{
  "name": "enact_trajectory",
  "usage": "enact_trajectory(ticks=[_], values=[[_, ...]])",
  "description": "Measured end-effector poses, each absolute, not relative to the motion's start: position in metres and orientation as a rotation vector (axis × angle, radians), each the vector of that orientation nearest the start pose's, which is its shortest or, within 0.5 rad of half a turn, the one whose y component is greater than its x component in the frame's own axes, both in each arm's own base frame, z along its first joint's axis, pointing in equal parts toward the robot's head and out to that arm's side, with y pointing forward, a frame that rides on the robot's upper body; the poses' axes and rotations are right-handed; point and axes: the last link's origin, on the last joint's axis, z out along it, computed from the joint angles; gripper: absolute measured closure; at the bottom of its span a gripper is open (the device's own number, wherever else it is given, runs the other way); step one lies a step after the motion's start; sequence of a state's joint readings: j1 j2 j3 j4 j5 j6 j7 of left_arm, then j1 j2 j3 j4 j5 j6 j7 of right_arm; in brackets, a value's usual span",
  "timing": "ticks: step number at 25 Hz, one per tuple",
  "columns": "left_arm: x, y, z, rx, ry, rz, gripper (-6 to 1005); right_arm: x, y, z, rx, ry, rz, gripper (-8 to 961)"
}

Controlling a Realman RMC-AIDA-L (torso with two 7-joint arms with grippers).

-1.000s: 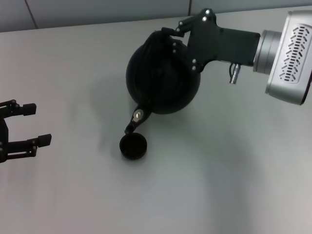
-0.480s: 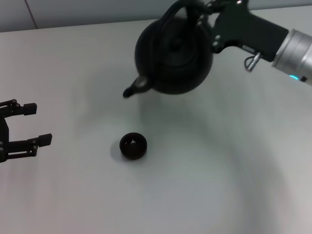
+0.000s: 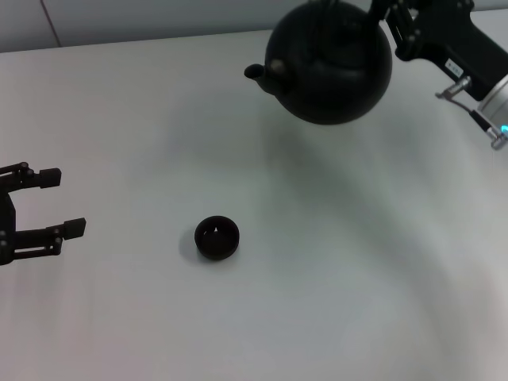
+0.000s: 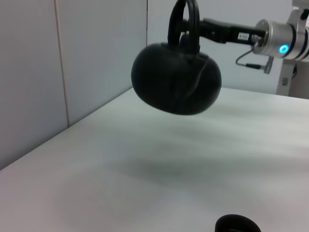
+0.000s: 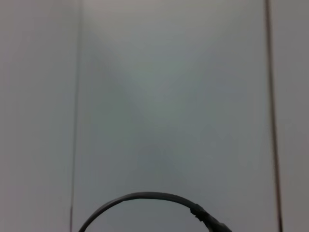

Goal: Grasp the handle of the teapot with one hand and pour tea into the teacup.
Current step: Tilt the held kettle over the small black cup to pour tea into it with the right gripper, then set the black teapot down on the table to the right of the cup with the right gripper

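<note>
Above the table (image 3: pixel 333 262), the right end effector (image 3: pixel 397 20) holds the teapot (image 3: pixel 329 63) (label unreadable).

A pale grey table (image 3: pixel 333 302) carries only the small teacup (image 3: pixel 217 237).

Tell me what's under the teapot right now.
Only bare table and a faint shadow lie beneath the teapot, which hangs in the air from the right pincer by its handle. The teacup sits apart, nearer the robot.
</note>
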State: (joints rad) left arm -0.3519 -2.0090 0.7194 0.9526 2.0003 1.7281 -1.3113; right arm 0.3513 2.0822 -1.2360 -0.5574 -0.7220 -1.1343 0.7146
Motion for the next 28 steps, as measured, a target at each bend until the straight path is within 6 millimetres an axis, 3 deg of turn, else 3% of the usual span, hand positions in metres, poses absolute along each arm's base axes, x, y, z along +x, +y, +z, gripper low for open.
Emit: enact_trajectory(ticks=[9, 18, 28], values=[[-0.292, 0.294, 0.063, -2.772, -0.348, -0.457, 186, 0.286, 0.349, 0.005, -1.932, 0.576, 0.976, 891], [-0.292, 0.293, 0.061, -2.783, -0.348, -0.451, 186, 0.294, 0.347, -0.004, -1.969, 0.602, 0.9, 890], [-0.29, 0.294, 0.061, -2.788, -0.348, -0.454, 186, 0.288, 0.359, -0.009, -2.058, 0.526, 0.765, 890]])
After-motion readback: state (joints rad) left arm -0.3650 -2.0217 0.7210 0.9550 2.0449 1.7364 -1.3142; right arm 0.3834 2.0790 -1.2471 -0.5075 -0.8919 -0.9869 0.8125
